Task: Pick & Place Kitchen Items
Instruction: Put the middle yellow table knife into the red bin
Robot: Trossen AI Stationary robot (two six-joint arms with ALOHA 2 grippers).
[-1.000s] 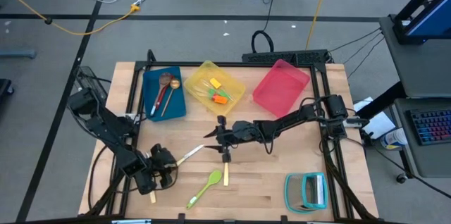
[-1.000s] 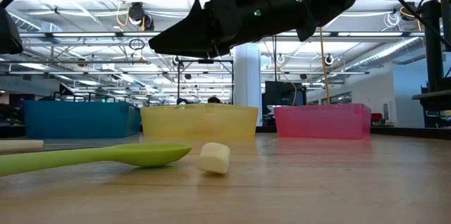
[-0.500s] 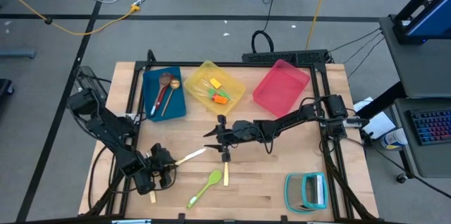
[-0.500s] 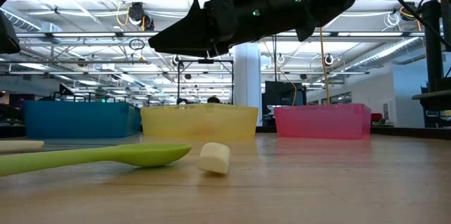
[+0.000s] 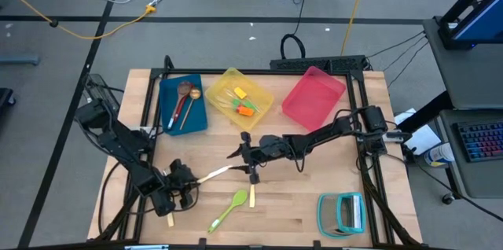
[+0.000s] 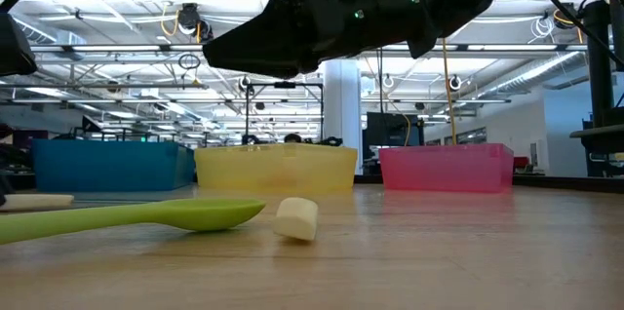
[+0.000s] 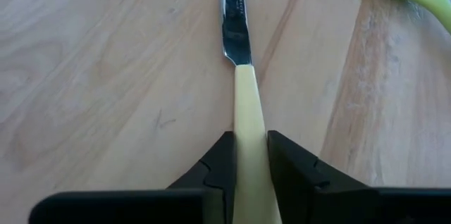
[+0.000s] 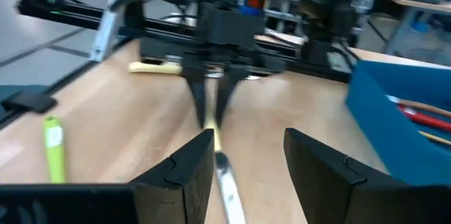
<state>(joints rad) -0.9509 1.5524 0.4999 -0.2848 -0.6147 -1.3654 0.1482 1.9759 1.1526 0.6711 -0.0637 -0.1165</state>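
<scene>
A cream-handled knife [image 5: 214, 174] lies slantwise near the table's middle, its blade [image 7: 234, 20] pointing toward the right arm. My left gripper [image 5: 187, 181] is shut on its handle. My right gripper [image 5: 244, 165] is open, with its near finger well above the blade tip [image 8: 229, 182] and no touch showing. A lime-green spoon [image 5: 229, 207] and a second cream-handled piece [image 5: 252, 196] lie on the wood nearer the front. Another cream handle [image 5: 170, 220] lies by the left arm. Spoons sit in the blue bin [image 5: 182, 102] and small spatulas in the yellow bin [image 5: 240, 97]. My left gripper pinches the knife's cream handle [image 7: 246, 122] between its two fingers [image 7: 218, 164], toward the end away from the blade. The fingers lie along the knife, coming from the table's left. Whether the knife is off the wood cannot be told.
The pink bin [image 5: 313, 97] stands at the far right and a teal-framed rack [image 5: 343, 212] at the near right corner. Bare wood lies between the bins and the arms. In the low view the spoon [image 6: 146, 214] and a cream handle end [image 6: 295, 218] lie in front.
The knife's blade end has swung a little toward the near edge, below the right gripper's near finger, while its handle end stayed in the left gripper. The right gripper has tipped slightly.
</scene>
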